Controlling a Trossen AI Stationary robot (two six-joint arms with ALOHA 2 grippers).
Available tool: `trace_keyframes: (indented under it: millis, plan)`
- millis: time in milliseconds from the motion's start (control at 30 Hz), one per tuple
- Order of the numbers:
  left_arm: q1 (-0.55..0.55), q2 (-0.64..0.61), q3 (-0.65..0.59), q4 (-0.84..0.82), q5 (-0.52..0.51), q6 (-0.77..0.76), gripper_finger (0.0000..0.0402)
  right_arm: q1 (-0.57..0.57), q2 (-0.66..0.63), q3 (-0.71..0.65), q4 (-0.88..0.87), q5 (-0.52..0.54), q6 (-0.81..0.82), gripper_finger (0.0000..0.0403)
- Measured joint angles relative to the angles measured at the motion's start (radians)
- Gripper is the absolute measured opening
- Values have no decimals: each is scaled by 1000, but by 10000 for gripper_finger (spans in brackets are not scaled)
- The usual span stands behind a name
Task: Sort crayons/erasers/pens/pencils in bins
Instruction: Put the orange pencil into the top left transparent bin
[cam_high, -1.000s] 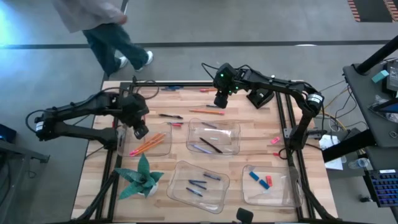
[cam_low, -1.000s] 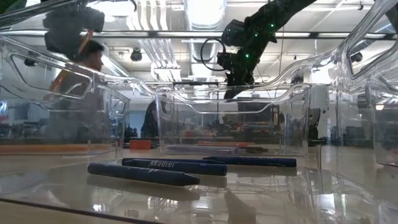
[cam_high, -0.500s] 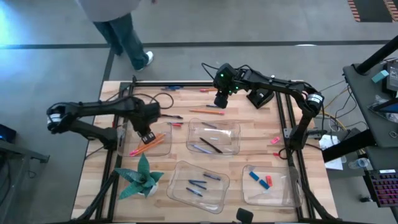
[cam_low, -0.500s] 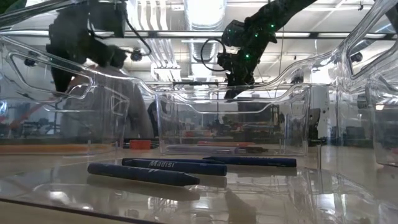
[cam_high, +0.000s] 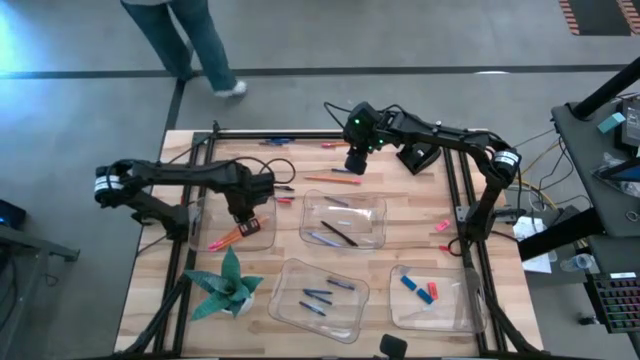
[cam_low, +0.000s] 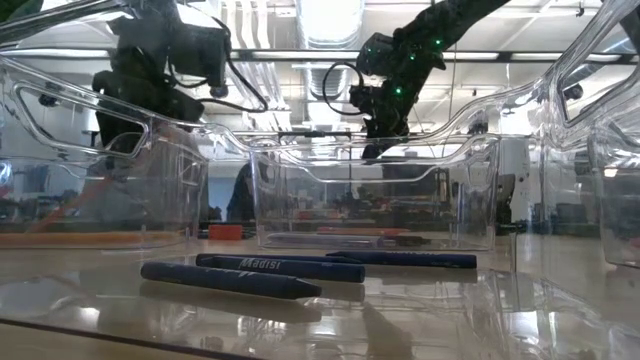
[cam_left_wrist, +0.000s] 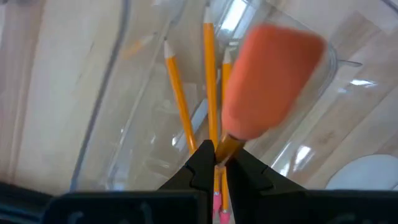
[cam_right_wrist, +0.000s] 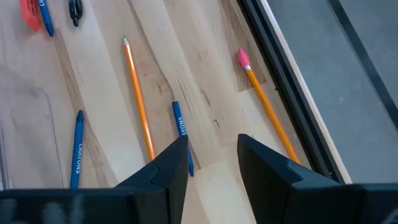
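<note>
I am holding my left gripper (cam_left_wrist: 214, 163) pinched shut on an orange pencil (cam_left_wrist: 261, 87) over the far-left bin (cam_high: 262, 238), where several pencils (cam_left_wrist: 177, 99) are already lying; the one I am gripping is hanging down toward them, pink eraser end uppermost, and I judge it is about ready to be let go. My right gripper (cam_right_wrist: 211, 152) is hovering with its fingers apart and empty over the far side of the table (cam_high: 400, 205), above loose sticks: an orange pencil (cam_right_wrist: 138, 99), another with a pink eraser tip (cam_right_wrist: 264, 102) just beside the frame rail, and two blue crayons (cam_right_wrist: 182, 127) near them. The sorting is looking well along to me. The far-middle bin (cam_high: 372, 215) is holding dark pens, the near-middle bin (cam_high: 350, 290) is holding blue crayons, and the near-right bin (cam_high: 455, 300) is holding erasers (cam_high: 428, 292). What I am still seeing unsorted is the scatter along the far edge, a few pieces between the two far bins, and a small pink piece (cam_high: 443, 226) near the right rail.
</note>
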Motion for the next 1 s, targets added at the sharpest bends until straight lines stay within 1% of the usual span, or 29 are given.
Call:
trace_keyframes:
  millis: [167, 633, 1000]
  plan:
    - [-23, 22, 0, 53, 3, 36, 14, 0, 0, -8, 1, 0, -10, 128]
    - [-33, 33, -8, 56, -3, 10, 19, 0, 0, -65, 2, 0, -9, 128]
    - [-34, 89, -55, 51, -2, 6, 20, 0, 0, -67, 3, 0, -9, 128]
